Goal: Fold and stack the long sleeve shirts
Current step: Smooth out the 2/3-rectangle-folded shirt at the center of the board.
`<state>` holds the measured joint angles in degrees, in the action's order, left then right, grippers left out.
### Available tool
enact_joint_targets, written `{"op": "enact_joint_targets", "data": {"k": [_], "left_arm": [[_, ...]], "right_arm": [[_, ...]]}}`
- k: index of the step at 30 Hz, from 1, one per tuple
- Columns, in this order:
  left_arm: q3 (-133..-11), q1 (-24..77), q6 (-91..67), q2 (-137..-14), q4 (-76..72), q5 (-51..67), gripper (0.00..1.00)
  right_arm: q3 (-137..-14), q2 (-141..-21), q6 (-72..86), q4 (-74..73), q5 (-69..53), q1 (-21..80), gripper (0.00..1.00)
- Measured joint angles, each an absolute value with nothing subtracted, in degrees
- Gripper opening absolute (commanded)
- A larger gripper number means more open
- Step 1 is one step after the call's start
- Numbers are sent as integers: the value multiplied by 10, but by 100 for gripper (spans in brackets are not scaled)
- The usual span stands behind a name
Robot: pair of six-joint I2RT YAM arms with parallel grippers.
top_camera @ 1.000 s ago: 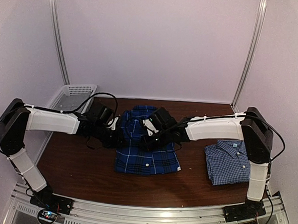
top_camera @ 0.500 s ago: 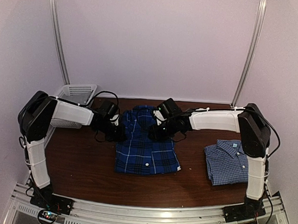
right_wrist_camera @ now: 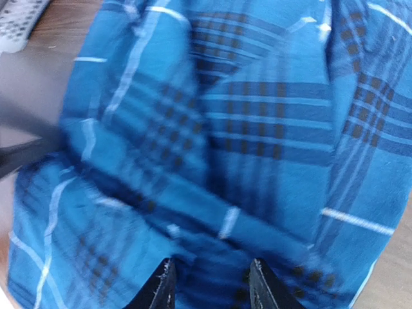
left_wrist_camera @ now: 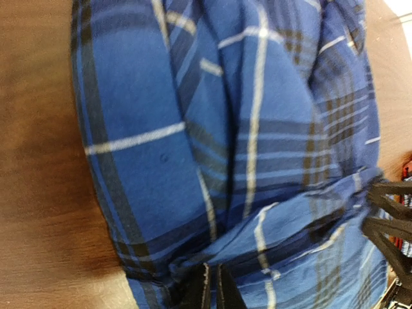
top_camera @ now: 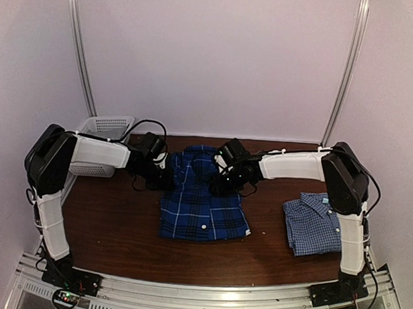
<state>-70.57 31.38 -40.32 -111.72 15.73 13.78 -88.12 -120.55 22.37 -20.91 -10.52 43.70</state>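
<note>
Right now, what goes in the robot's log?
left jaws: pinching dark blue plaid cloth shirt | right jaws: open over it

Blue plaid shirt (left_wrist_camera: 225, 161) bunched in folds on brown table (left_wrist_camera: 38, 161), left hand (left_wrist_camera: 212, 286) pinching its edge

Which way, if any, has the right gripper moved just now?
Yes: the right gripper moved toward the table's far edge, up the plaid shirt.
</note>
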Motion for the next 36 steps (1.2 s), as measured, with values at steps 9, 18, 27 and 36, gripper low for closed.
{"op": "enact_joint_targets", "data": {"k": [9,18,27,36], "left_arm": [[-718,320,-395,-1052,180,134,11],[-649,399,-427,-993,158,147,11],[-496,426,-484,-951,128,152,10],[-428,443,-519,-901,112,152,10]], "right_arm": [[-920,-1234,220,-236,-100,420,43],[-909,-1192,212,-248,-89,421,45],[-778,-1075,234,-207,-102,427,43],[-678,-1074,253,-181,-122,427,38]]}}
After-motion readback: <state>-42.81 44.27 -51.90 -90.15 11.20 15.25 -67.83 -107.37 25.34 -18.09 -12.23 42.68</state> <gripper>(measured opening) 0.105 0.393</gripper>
